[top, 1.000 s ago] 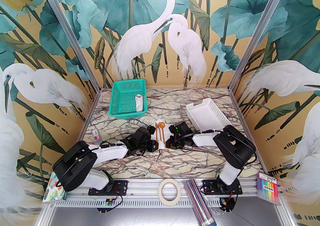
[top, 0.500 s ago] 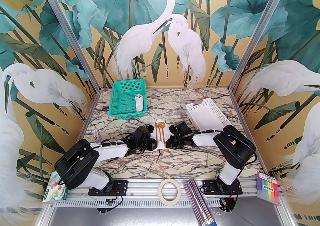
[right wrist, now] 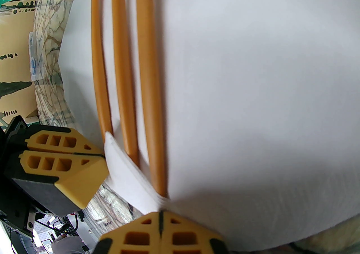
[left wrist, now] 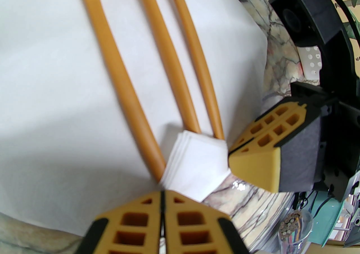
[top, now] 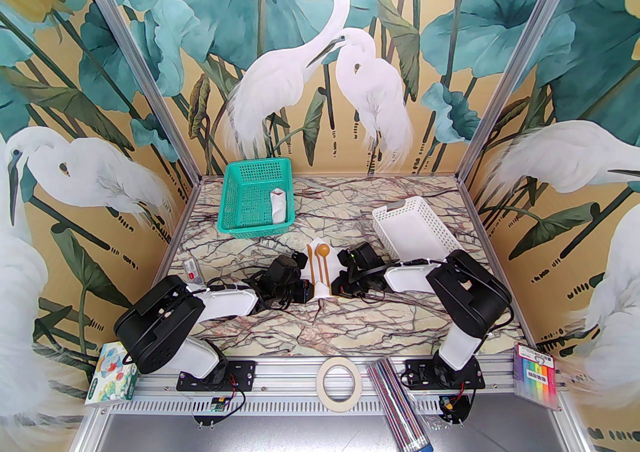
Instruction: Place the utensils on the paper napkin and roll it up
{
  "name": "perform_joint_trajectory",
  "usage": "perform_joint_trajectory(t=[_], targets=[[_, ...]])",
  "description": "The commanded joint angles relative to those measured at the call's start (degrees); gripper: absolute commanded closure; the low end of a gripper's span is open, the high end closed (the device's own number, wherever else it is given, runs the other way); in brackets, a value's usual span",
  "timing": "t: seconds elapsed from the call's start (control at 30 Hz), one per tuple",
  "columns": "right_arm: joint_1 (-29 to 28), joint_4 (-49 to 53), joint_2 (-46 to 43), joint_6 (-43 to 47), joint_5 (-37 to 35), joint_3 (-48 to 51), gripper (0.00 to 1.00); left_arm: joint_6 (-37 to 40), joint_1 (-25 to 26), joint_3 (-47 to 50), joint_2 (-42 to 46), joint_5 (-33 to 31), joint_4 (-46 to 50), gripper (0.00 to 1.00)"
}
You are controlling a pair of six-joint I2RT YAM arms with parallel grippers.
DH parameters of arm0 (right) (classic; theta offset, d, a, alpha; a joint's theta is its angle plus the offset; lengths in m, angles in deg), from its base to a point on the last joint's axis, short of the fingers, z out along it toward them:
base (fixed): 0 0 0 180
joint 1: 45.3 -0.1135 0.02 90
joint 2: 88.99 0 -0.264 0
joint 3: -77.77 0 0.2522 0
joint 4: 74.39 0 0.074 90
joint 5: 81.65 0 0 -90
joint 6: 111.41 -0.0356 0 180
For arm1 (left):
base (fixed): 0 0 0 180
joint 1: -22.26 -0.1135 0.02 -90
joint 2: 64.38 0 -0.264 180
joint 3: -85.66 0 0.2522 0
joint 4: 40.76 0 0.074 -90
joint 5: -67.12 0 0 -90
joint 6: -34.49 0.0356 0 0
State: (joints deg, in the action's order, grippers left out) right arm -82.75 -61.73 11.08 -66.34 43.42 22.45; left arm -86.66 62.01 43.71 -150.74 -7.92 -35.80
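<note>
the marble table (top: 350, 330) carries a green basket (top: 235, 219) far left, with a rolled white bundle (top: 279, 207) lying in it, and a white basket (top: 400, 219) far right. both stand well apart from the work at the middle of the near half.

there the paper napkin (left wrist: 56, 78) lies spread flat on the marble. the utensils (top: 320, 267) rest on it side by side, almost parallel. their long axis runs straight away from the arm bases, with the handles near and the heads far. the spoon (top: 324, 251) is on the right of the three, its round bowl at the far end.

the napkin's near corner is turned up as a small flap (left wrist: 197, 160) over the handle ends of the two right-hand pieces. the left-hand handle ends just beside it.

the two arms meet at this flap from opposite sides. the left gripper (left wrist: 162, 199) has its jaws pressed together, and the flap's near-left edge runs into their seam. the right gripper (right wrist: 160, 219) also has its jaws together, with the flap's end meeting their seam. i judge each to be pinching the paper, not a handle.

so the handle ends lie just ahead of both pairs of jaws, and neither arm is clearly nearer. since the utensils point away from the robot, the roll probably has to travel sideways across them, with the flap held down over the handles. thin paper pinched at one corner could tear or slip loose.
</note>
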Motion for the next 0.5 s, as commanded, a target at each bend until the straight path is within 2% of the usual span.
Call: perform_joint_trajectory(t=[0.0,0.47], targets=[[-0.1,2.8,-0.4,1.0,-2.8,-1.0,0.93,-0.8,-0.2,1.9,-1.5,-0.8,1.5,0.89],[0.4,8.3,-3.3,3.2,-6.6,-0.7,0.89,-1.0,-0.2,2.5,-2.9,-0.9,0.4,0.90]])
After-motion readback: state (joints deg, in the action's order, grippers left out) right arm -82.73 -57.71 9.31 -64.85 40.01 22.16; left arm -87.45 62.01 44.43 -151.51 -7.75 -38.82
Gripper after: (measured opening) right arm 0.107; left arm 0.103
